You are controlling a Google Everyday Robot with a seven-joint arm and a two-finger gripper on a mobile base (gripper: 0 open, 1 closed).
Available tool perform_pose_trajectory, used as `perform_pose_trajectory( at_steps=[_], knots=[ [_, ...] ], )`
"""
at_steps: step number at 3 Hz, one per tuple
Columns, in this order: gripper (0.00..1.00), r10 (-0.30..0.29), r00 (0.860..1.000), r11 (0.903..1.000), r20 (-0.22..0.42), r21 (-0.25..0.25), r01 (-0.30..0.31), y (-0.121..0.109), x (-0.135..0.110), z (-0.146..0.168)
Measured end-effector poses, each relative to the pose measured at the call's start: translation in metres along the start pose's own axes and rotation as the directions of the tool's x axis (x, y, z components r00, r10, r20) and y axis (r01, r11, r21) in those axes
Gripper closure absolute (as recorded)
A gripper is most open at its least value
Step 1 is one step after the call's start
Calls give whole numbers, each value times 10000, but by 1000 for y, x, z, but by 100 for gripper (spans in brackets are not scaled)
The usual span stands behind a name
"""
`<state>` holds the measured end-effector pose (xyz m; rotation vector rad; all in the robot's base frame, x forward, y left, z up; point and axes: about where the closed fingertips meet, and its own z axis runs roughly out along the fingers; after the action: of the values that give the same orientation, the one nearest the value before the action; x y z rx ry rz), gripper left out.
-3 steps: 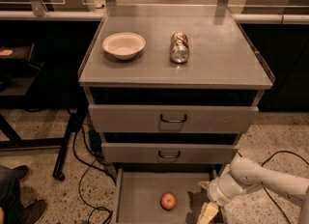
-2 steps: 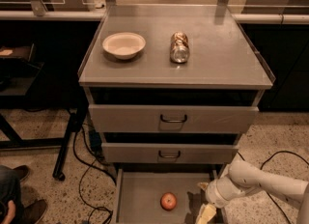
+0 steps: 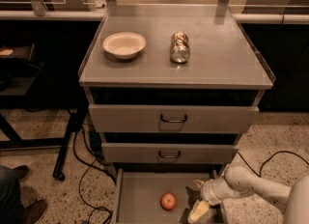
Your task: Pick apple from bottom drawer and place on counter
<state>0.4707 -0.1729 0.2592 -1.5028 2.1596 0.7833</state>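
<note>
Checking in from the remote station. The apple (image 3: 168,201), small, round and red-orange, sits on the flat bare floor of the bottom drawer (image 3: 137,203), a shallow grey metal tray with low side walls. It's roughly mid-drawer. The gripper (image 3: 197,198) is down inside the drawer just to the right of the apple and not touching it. Its pale yellowish tips look spread apart with nothing between them, on the end of a smooth white rounded arm (image 3: 251,184). Up top, the matte grey counter (image 3: 222,59) holds a shallow white bowl (image 3: 124,44) and, beside it, a shiny crushed metal can (image 3: 180,47) lying on its side. Both upper drawer fronts have dark loop handles.
</note>
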Motion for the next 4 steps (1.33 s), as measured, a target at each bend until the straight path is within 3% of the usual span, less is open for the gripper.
perform_pose_trajectory(
  at_steps=[1,2,3,4],
  knots=[
    [0,8,10000,10000,4,-57,-7,1,1,2],
    [0,56,9999,9987,153,-511,-48,6,5,15],
    [0,240,9935,9973,1109,-712,-162,-20,10,80],
    [0,258,9934,9975,1116,-678,-183,-22,11,81]
  ],
)
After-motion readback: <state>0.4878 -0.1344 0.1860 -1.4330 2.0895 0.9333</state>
